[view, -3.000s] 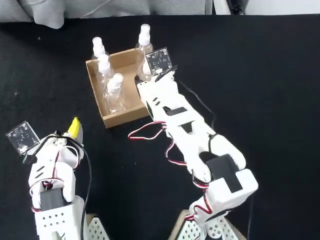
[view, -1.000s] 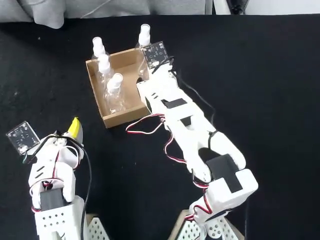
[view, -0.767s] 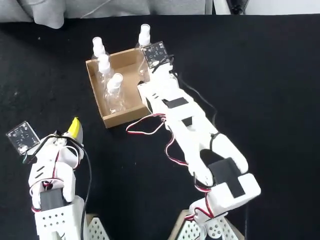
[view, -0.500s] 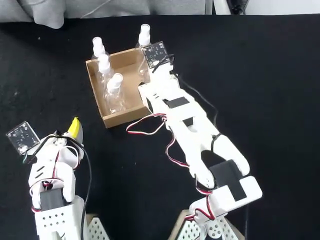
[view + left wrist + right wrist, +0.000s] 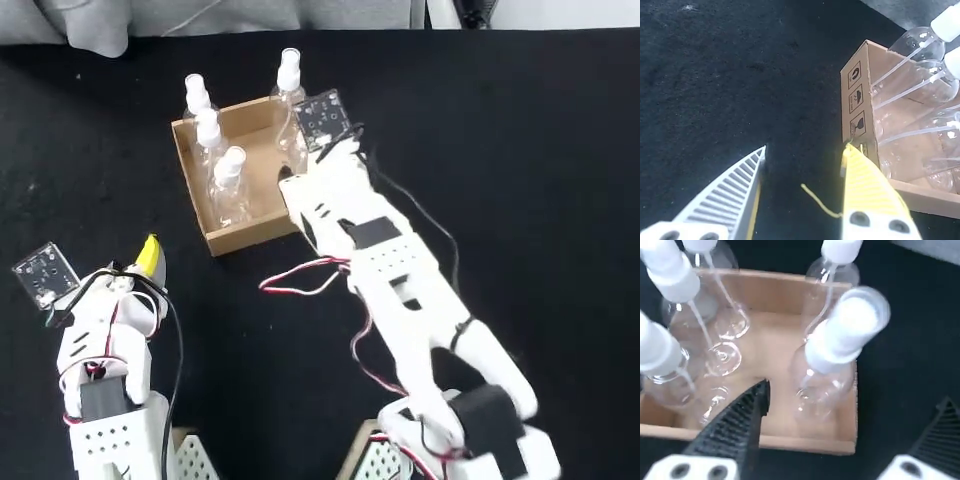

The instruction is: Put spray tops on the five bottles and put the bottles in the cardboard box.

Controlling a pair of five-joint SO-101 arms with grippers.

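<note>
You are holding the right gripper (image 5: 855,395) open above a bottle (image 5: 835,355) in the box (image 5: 790,281), likely light and slick; the left gripper (image 5: 805,150) is idling open. Leave it standing and withdraw the right gripper.

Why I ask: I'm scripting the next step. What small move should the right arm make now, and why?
Probably lift the right hand straight up, then draw it back. Its fingers are spread, and a bottle with its white spray top on stands inside the cardboard box between them. Pulling back first might catch the top and tip it.
</note>
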